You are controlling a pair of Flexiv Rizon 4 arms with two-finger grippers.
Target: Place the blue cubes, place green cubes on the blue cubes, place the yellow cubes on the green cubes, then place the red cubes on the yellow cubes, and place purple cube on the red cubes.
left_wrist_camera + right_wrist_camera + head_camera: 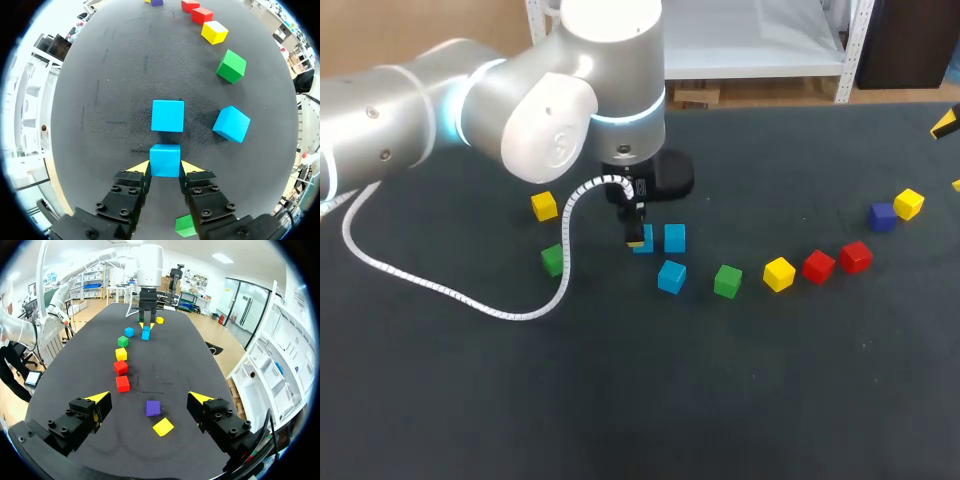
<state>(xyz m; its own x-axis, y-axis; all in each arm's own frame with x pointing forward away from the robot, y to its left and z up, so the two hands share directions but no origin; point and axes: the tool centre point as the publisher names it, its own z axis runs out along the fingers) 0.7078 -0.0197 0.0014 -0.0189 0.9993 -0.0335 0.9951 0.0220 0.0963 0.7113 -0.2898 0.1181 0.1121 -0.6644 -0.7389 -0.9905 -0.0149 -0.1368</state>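
Observation:
My left gripper is shut on a blue cube, low over the table's middle. A second blue cube lies just to the right of it, and a third blue cube sits turned to one side. A row curves away to the right: green cube, yellow cube, two red cubes, purple cube, yellow cube. My right gripper hangs open above the purple cube, holding nothing.
Another yellow cube and another green cube lie to the left of my left gripper. A white cable loops from the left arm across the dark mat.

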